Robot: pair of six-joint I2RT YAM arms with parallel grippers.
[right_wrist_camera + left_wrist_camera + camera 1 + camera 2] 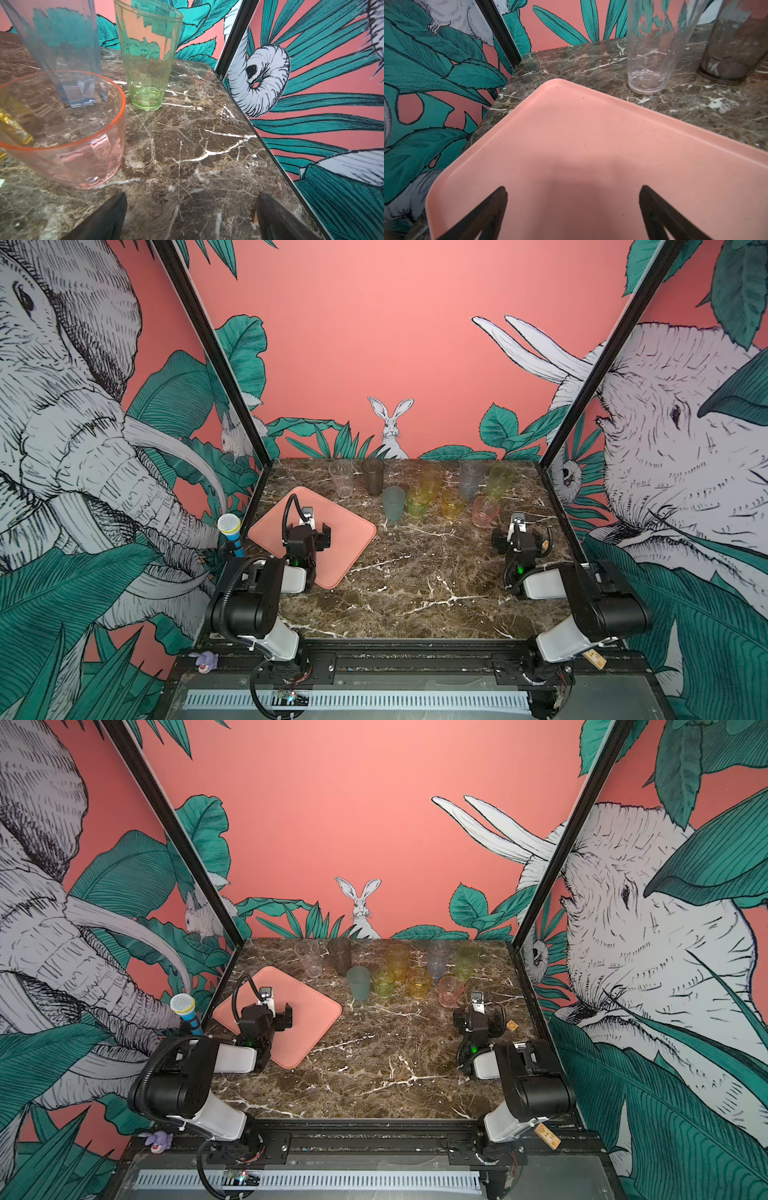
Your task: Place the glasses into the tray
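The salmon-pink tray (353, 543) lies at the table's left with nothing on it, turned at an angle. My left gripper (313, 527) hovers open over it, and in the left wrist view its fingers stand wide over the bare tray (591, 135). Several glasses stand along the back: clear (341, 477), smoky dark (372, 476), frosted teal (393, 503), amber (431, 479), grey-lilac (471, 479), green (500, 481). The short pink glass (485, 511) is nearest my right gripper (517, 531), which is open and empty just right of it. The pink glass (68, 133) sits beside that gripper (192, 194).
A blue and yellow microphone (230, 531) stands off the table's left edge. A small wooden block (545, 544) lies by the right gripper near the right wall frame (557, 506). A purple toy (206, 659) rests on the front rail.
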